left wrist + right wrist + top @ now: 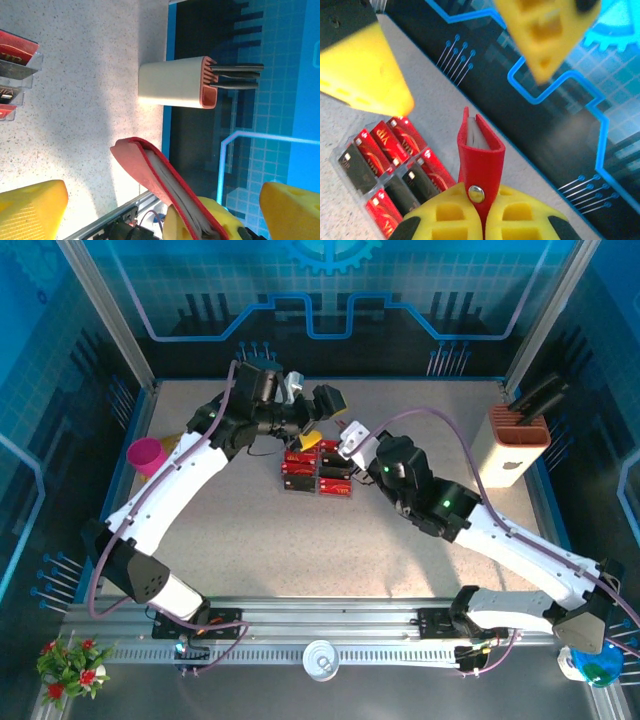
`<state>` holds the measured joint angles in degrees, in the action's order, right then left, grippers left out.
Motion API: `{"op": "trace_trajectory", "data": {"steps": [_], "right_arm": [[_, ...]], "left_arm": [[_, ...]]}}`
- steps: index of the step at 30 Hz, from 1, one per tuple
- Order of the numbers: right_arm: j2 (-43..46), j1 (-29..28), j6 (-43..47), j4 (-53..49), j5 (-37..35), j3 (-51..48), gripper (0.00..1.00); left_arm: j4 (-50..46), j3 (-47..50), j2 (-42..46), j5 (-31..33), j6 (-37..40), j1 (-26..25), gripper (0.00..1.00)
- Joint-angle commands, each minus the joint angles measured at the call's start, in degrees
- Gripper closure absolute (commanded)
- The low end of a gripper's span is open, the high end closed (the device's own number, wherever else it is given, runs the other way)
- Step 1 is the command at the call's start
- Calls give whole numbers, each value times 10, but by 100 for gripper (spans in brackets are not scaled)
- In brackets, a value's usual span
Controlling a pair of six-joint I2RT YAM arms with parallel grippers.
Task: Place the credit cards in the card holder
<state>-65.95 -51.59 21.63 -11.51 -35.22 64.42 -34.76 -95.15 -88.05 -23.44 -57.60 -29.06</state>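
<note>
Showing the card holder (pixel 480 155) raised off the counter (pixel 300 570), at lower centre of the right wrist view. The right gripper (pixel 482 212) is fully closed on its lower end, pinching the red strip that carries the metal snap. The left gripper (pixel 165 190) is spread as wide as it goes and holds nothing. Its yellow fingers (pixel 30 207) stand at the lower left and lower right corners of the left wrist view, with the holder between them but apart from both.

The holder looks light and soft. Its red cover bends in a curve, and pale inner leaves show at the upper edge, so it would probably flex or twist under a sideways push. The free cover flap near that upper edge seems the best place for a second hold, as this would part the leaves without pulling against the pinch at the snap.

The credit cards (pixel 407 142) sit in rows in a clear compartmented tray (pixel 336 156) at lower left of the right wrist view. They appear thin, stiff, glossy and closely packed, so a raised edge is likely the only usable hold and slipping is a risk.

A beige knife block (pixel 172 82) stands on the counter at upper centre of the left wrist view
</note>
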Motion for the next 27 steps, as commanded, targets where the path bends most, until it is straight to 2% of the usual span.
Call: {"op": "trace_trajectory", "data": {"steps": [1, 6, 9, 15, 20, 23, 27], "right_arm": [[-20, -22, 51, 86, -50, 2, 100], [-44, -44, 79, 113, -60, 10, 100], [-53, -52, 82, 122, -69, 11, 100], [-56, -61, 79, 130, -82, 9, 100], [-60, -64, 82, 133, -84, 10, 100], [-63, -65, 82, 134, -85, 12, 99], [-50, -56, 57, 121, -91, 15, 66]], "left_arm": [[-7, -16, -5, -32, -9, -3, 1], [6, -11, -17, -45, -7, -1, 1], [12, -10, -21, -56, -3, 4, 9], [31, 15, -17, -77, -5, 16, 40], [51, 32, -12, -81, -10, 22, 61], [62, 37, -13, -83, -10, 23, 79], [82, 47, -10, -83, -9, 28, 99]]}}
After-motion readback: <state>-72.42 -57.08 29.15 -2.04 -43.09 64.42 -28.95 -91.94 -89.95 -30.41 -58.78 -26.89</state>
